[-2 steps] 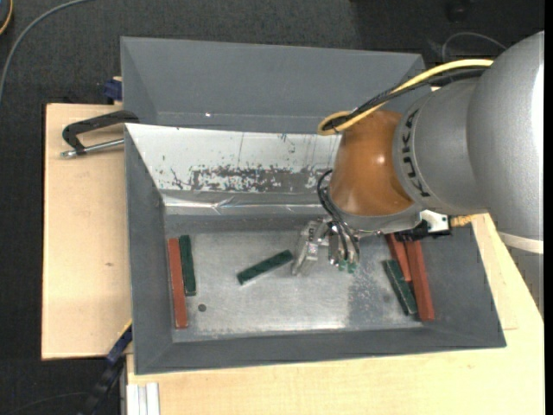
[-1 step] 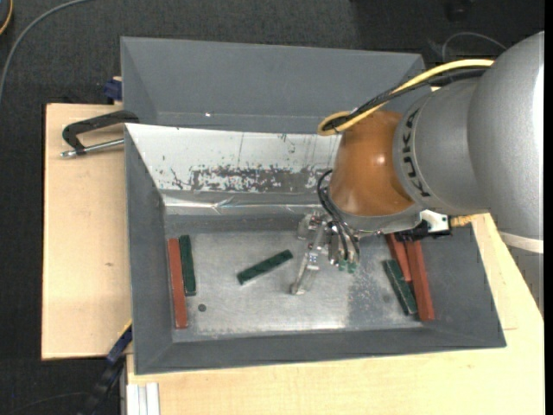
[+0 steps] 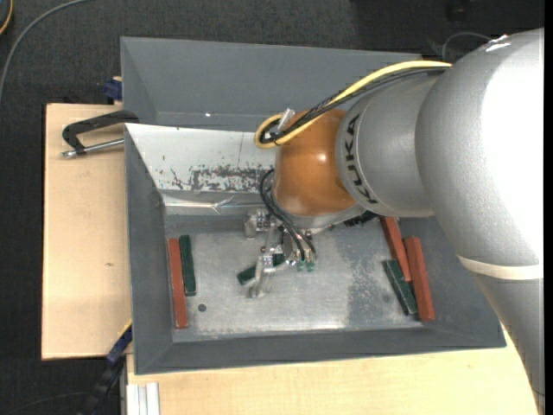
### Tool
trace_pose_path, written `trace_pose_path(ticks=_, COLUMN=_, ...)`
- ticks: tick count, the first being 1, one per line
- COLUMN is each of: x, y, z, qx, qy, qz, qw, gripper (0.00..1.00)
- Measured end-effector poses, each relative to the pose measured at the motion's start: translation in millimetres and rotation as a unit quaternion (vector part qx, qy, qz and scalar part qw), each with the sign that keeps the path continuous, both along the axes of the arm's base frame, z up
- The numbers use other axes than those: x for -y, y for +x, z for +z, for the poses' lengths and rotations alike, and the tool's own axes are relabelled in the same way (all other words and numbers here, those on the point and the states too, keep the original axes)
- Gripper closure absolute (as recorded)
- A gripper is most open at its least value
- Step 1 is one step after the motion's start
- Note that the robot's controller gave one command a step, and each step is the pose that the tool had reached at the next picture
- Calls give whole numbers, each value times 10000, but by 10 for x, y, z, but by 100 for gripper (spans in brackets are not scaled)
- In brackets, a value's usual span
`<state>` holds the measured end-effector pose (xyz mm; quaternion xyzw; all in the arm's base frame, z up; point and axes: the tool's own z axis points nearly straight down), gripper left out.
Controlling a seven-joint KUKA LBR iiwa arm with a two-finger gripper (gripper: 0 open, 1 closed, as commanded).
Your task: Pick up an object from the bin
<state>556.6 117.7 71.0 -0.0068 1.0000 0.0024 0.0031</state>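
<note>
My gripper (image 3: 275, 262) hangs under the orange wrist cover, low over the middle of the bin floor. A small dark green piece (image 3: 248, 275) lies right at its lower left side, touching or nearly touching the metal. Another small green bit (image 3: 307, 264) shows at its right side. Whether either piece is gripped cannot be made out from this angle.
Along the left wall lie a long red bar (image 3: 177, 284) and a shorter green bar (image 3: 186, 264). Near the right wall lie two red bars (image 3: 416, 275) and a green bar (image 3: 399, 285). A small dark dot (image 3: 201, 309) sits front left. The arm covers the bin's back right.
</note>
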Motion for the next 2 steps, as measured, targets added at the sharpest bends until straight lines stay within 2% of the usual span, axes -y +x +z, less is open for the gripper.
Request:
trace_pose_path(ticks=1, x=26, y=1, z=-2, qx=-5, qy=-14, qz=-9, qw=10000, gripper=100)
trace_pose_path(ticks=2, x=-166, y=-64, z=2087, qx=49, qy=-3, qz=220, qw=9997, gripper=100)
